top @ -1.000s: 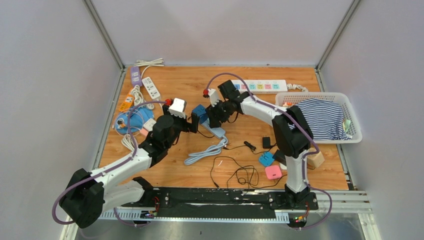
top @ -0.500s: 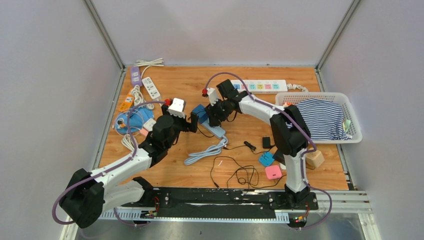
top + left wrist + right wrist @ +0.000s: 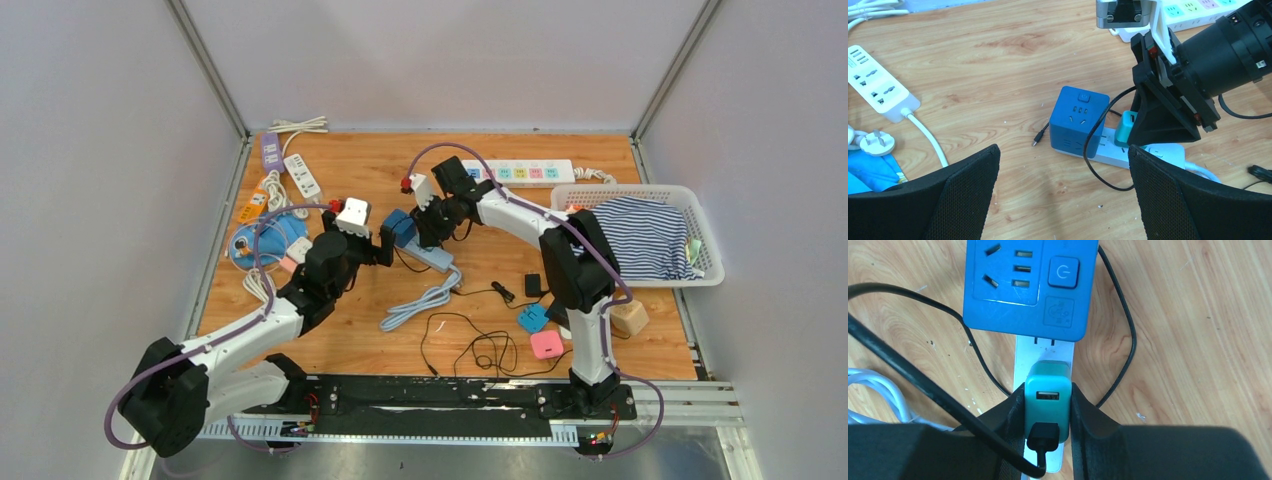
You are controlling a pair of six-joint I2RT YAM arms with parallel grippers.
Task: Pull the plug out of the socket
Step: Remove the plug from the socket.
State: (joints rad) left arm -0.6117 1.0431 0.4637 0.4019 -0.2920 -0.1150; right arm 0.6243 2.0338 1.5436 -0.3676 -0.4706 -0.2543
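A teal plug [image 3: 1048,390] with a black USB cable in it sits in a white socket strip [image 3: 1043,351] on the wooden table. My right gripper [image 3: 1048,399] is shut on the plug, one finger [image 3: 1013,407] pressed against each side. A blue cube adapter [image 3: 1013,285] sits in the same strip just beyond the plug. In the left wrist view the plug [image 3: 1124,129], the cube [image 3: 1079,120] and the strip [image 3: 1105,152] lie ahead of my left gripper [image 3: 1063,170]. That gripper is open and holds nothing, a short way left of the cube [image 3: 400,225].
A long white power strip [image 3: 515,172] lies at the back. A white basket [image 3: 700,275] holding striped cloth stands at the right. Loose black cables [image 3: 480,345], small pink [image 3: 546,344] and blue [image 3: 531,318] adapters lie in front. More strips [image 3: 878,90] and cords lie left.
My right gripper's jaws have closed onto the teal plug. The strip and its white cord have shifted slightly to the right. The left arm has barely moved.
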